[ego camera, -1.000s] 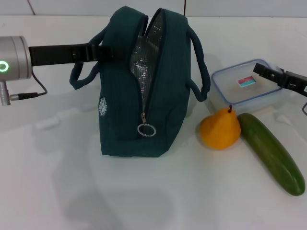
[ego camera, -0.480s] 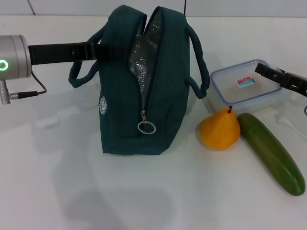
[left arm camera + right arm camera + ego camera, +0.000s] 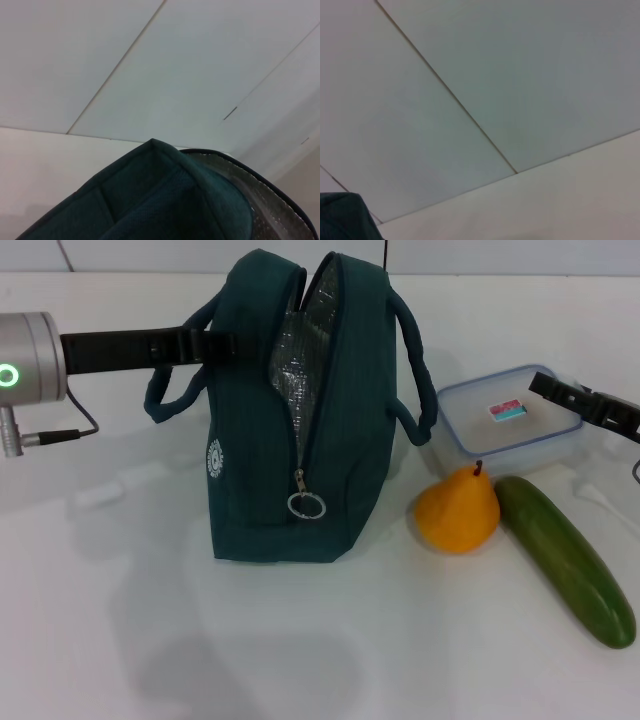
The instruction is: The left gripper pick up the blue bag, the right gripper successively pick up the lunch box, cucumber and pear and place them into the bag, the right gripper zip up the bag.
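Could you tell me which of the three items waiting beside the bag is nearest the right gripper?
The lunch box. The right gripper sits at its far right edge, while the pear and the cucumber lie nearer the camera, on the table in front of the box.

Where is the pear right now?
In the head view, the pear sits on the table right of the blue bag, beside the cucumber, in front of the lunch box.

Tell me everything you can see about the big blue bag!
The blue bag is dark teal fabric and stands upright on the white table. Its zipper is open down the front, showing shiny silver lining, and a metal ring pull hangs low. It has two loop handles and a small round white logo. The left gripper reaches its left handle. The pear sits apart, on its right.
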`<state>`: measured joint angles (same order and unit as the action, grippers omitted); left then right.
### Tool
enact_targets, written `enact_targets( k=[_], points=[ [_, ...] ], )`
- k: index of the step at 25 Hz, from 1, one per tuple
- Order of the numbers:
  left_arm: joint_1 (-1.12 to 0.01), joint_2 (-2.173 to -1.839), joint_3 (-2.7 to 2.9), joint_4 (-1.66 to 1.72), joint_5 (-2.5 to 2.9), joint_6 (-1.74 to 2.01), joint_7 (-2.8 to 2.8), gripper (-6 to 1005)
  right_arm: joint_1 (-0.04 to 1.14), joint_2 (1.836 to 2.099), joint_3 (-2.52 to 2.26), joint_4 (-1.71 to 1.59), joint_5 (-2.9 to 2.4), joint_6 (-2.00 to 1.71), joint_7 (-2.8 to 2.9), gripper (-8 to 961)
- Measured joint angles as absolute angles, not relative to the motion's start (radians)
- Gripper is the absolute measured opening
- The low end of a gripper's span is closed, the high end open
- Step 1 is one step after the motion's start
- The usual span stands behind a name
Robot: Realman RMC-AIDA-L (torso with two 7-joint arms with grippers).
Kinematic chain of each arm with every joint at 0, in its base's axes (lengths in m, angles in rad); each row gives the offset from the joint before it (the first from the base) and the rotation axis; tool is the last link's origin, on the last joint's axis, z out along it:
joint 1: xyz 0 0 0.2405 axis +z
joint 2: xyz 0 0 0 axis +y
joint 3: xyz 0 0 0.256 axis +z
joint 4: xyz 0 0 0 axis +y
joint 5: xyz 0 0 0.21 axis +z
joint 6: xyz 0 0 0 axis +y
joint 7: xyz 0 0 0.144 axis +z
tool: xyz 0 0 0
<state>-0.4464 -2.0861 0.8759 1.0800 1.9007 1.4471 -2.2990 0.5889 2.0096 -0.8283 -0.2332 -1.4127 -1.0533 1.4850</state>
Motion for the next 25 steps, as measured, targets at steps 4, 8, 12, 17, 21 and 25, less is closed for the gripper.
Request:
enact_targets(
  k=[4, 8, 12, 17, 21, 25],
  points=[
    [-0.446, -2.086, 0.876, 1.080, 1.901, 1.446, -2.298, 38, 0.589, 2.009, -0.828, -0.233, -1.416, -1.076, 1.504, 868],
    [-0.446, -2.086, 0.876, 1.080, 1.901, 1.445, -2.298, 37, 0.589, 2.008, -0.828, -0.233, -1.412, -1.117, 1.528, 868],
    [-0.447, -2.086, 0.876, 1.080, 1.901, 1.444, -2.298, 37, 0.589, 2.008, -0.826, -0.233, -1.411, -1.136, 1.534, 858],
    [-0.448, -2.085, 0.876, 1.080, 1.901, 1.438, -2.298, 37, 0.591, 2.010, -0.828, -0.233, -1.411, -1.147, 1.536, 846],
    [-0.455, -2.085, 0.876, 1.068, 1.901, 1.437, -2.298, 37, 0.596, 2.011, -0.828, -0.233, -1.411, -1.154, 1.539, 836],
    [-0.466, -2.085, 0.877, 1.049, 1.901, 1.437, -2.292, 37, 0.600, 2.012, -0.828, -0.233, -1.411, -1.164, 1.547, 826]
  ],
)
